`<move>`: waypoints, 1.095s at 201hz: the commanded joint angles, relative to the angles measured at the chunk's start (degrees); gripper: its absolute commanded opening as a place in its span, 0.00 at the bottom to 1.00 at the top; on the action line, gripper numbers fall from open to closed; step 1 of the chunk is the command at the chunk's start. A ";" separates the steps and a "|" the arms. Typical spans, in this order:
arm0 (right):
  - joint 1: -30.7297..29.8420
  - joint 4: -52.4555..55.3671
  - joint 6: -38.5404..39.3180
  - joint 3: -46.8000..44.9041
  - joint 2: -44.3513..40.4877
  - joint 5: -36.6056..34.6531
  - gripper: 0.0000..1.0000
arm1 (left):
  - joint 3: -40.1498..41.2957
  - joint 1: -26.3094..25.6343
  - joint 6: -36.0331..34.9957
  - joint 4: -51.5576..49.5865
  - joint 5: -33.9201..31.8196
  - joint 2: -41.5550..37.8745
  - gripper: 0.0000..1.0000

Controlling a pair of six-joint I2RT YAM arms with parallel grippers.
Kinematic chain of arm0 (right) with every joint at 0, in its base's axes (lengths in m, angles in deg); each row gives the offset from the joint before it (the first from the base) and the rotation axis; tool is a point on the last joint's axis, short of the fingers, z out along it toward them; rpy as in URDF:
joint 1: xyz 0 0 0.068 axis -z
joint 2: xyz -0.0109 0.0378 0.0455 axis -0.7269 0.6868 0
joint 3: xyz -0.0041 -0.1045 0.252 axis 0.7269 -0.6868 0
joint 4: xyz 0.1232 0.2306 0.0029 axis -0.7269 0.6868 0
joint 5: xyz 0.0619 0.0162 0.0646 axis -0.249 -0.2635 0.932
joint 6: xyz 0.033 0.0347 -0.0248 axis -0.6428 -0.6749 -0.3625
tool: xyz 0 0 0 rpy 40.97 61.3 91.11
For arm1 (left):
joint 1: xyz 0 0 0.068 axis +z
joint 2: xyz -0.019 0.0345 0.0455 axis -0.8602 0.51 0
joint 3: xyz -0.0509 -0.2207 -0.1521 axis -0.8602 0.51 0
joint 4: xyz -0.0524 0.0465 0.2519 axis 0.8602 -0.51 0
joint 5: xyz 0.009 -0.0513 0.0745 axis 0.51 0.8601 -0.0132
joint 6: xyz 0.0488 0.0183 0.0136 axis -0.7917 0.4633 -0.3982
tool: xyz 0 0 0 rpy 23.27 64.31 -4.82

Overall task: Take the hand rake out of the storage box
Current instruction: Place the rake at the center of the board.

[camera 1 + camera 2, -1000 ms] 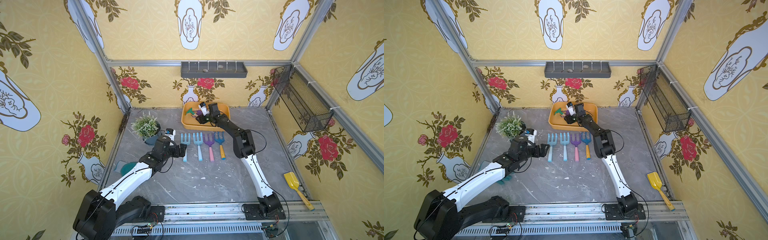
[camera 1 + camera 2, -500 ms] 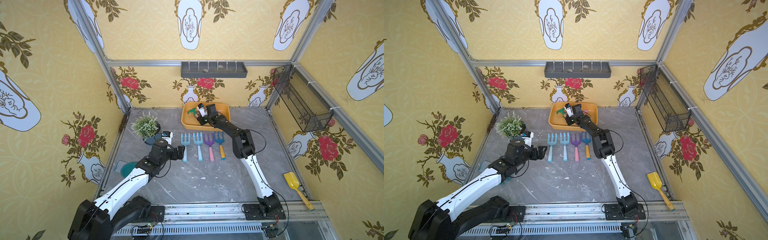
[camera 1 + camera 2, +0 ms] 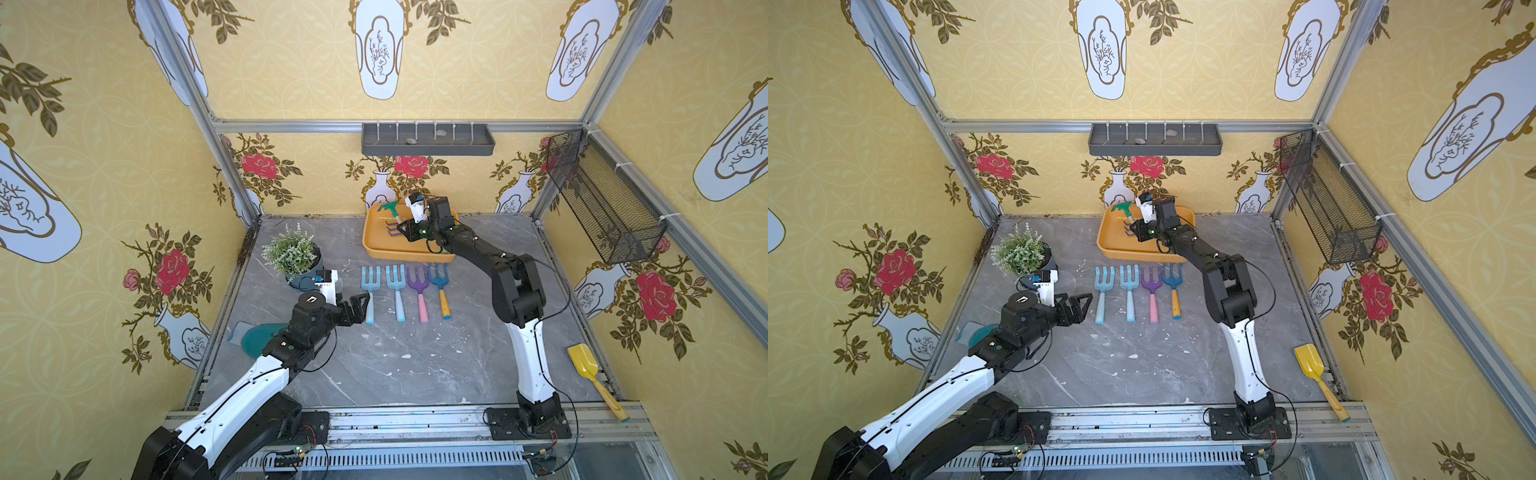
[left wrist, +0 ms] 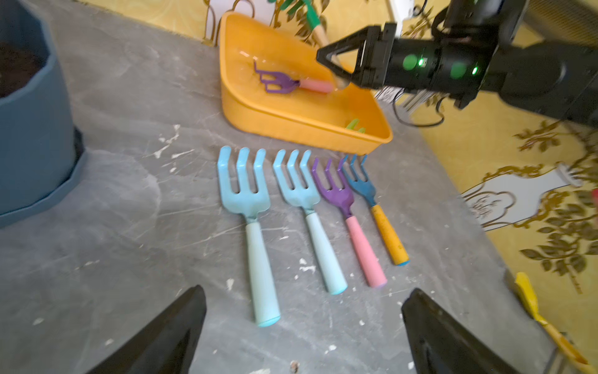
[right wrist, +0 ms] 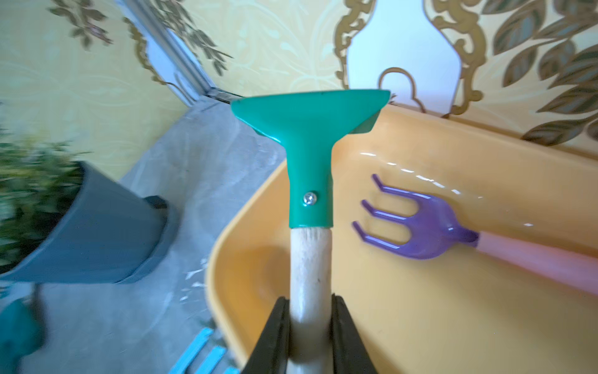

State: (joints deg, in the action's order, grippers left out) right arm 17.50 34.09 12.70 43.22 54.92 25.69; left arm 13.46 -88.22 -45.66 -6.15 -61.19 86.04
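I count four plastic hand forks [image 3: 395, 279] mid-frame: two pale blue forks [image 3: 369, 281], one purple fork with a pink handle [image 3: 418, 282] and one dark blue fork with an orange handle [image 3: 439, 276]. Upper centre there is one shallow orange plastic storage box [image 3: 395, 254], one green-headed hand rake with a wooden handle [image 5: 309, 136] and one purple three-pronged claw with a pink handle [image 4: 279, 83]. I also count one potted plant [image 3: 291, 251] and one yellow plastic scoop [image 3: 582, 359].

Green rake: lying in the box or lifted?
Lifted: the right gripper is shut on the green rake at its handle, head raised above the storage box, where a purple rake lies flat.
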 commanded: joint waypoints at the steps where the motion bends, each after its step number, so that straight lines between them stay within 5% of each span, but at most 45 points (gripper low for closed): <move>1: -1.43 -14.26 -11.62 -11.63 -7.92 10.42 0.00 | 2.33 0.23 3.92 17.15 6.26 -0.50 1.00; 29: -1.80 -38.45 -26.85 -30.68 -16.90 19.52 0.00 | 3.66 0.43 6.27 31.15 12.10 2.15 1.00; 56: -3.31 -56.58 -37.61 -39.92 -19.97 24.10 0.00 | 2.99 0.76 10.84 43.25 16.66 9.54 0.92; 93: -6.57 -54.75 -34.76 -43.16 -23.96 22.57 0.00 | -0.44 2.43 17.50 54.52 22.87 20.88 0.81; 115: -7.48 -55.09 -35.20 -43.81 -24.64 22.93 0.00 | 0.67 5.35 24.33 67.23 21.08 24.90 0.74; 148: -8.21 -55.94 -35.09 -44.18 -25.81 24.25 0.00 | -5.75 5.83 21.62 58.89 22.89 24.43 0.74; 220: -9.24 -54.47 -31.86 -45.40 -29.04 24.49 0.00 | -9.36 6.13 21.55 57.27 22.99 28.79 0.75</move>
State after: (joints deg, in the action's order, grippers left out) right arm 9.00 -18.15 -21.68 -2.09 27.01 49.42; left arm 4.90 -82.12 -24.33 50.01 -39.07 113.62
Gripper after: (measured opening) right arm 0.221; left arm 0.752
